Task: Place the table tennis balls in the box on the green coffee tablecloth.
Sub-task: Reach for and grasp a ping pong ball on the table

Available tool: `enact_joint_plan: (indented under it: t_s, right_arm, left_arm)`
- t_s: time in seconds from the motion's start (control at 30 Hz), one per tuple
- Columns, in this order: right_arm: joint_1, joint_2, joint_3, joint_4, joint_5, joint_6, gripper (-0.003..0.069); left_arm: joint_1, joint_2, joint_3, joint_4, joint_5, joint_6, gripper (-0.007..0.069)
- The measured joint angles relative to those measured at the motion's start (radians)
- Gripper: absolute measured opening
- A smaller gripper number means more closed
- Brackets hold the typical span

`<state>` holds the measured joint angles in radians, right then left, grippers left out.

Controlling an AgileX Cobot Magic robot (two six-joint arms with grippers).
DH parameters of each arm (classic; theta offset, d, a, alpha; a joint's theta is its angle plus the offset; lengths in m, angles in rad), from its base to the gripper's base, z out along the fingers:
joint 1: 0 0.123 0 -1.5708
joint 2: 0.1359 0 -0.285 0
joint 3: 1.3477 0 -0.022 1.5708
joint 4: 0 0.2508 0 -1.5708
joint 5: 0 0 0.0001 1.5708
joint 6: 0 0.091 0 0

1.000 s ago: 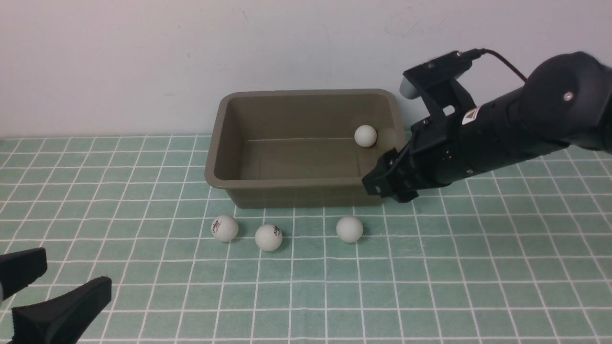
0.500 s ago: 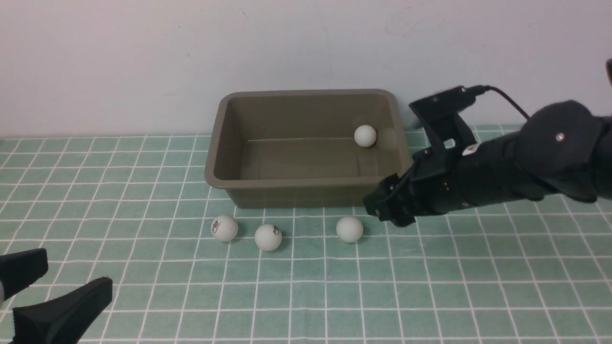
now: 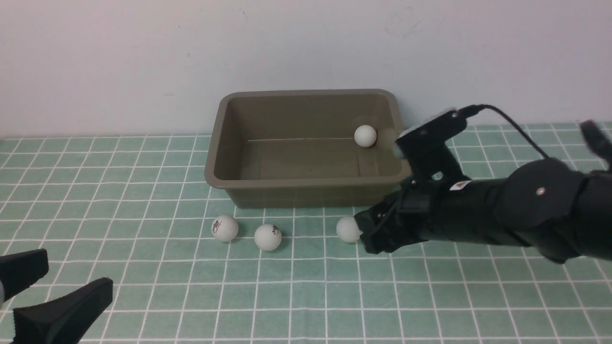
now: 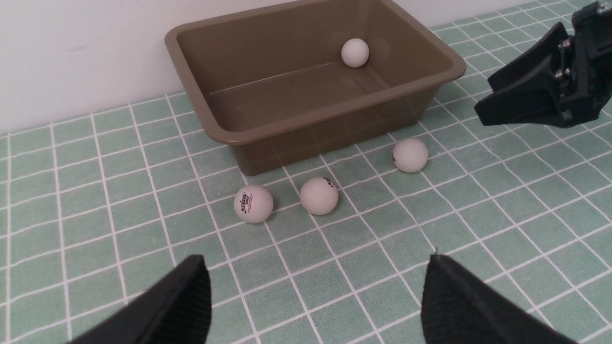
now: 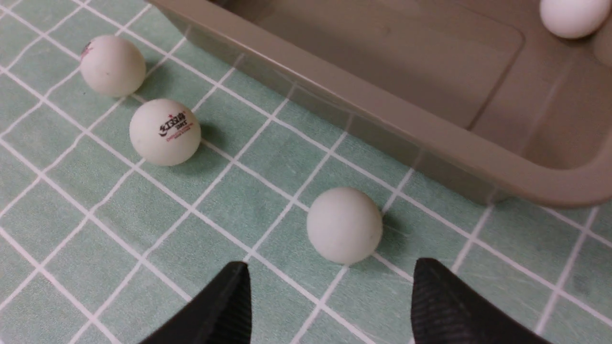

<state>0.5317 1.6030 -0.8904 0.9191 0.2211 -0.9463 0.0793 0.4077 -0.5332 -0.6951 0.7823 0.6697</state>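
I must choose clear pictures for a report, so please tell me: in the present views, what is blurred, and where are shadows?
Front view: right gripper smeared, probably by motion; box crisp. Left wrist view: left gripper's fingertips out of focus. Right wrist view: soft shadow beside the nearest ball.

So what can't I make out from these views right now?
- Right end effector in the front view: its tips overlap the nearest ball, hiding that ball's right side.
- Left end effector in the front view: mostly cut off by the lower left corner.
- Ball in the box in the right wrist view: cut by the top edge.
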Motion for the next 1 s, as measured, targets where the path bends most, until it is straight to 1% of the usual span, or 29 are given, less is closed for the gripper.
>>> enact_joint_plan:
  t_s: [0.1,0.27,0.43,0.7,1.0]
  right_arm:
    - [0.067,0.062,0.0,0.077,-0.081,-0.067,0.0411]
    - [0.089,0.162,-0.013,0.15,-0.173,-0.095,0.0411]
    - [0.089,0.216,-0.063,0.155,-0.18,-0.118,0.0418]
    - [0.09,0.281,-0.121,0.205,-0.167,-0.117,0.0494]
    - [0.09,0.345,-0.135,0.211,-0.193,-0.121,0.0498]
  left_arm:
    - [0.0,0.0,0.0,0.0,0.0,-0.001,0.0534]
    - [0.0,0.0,0.0,0.0,0.004,-0.001,0.0534]
    - [0.0,0.0,0.0,0.0,0.004,-0.001,0.0534]
    - [0.0,0.0,0.0,0.0,0.025,-0.001,0.0534]
    - [0.0,0.0,0.0,0.0,0.03,-0.001,0.0534]
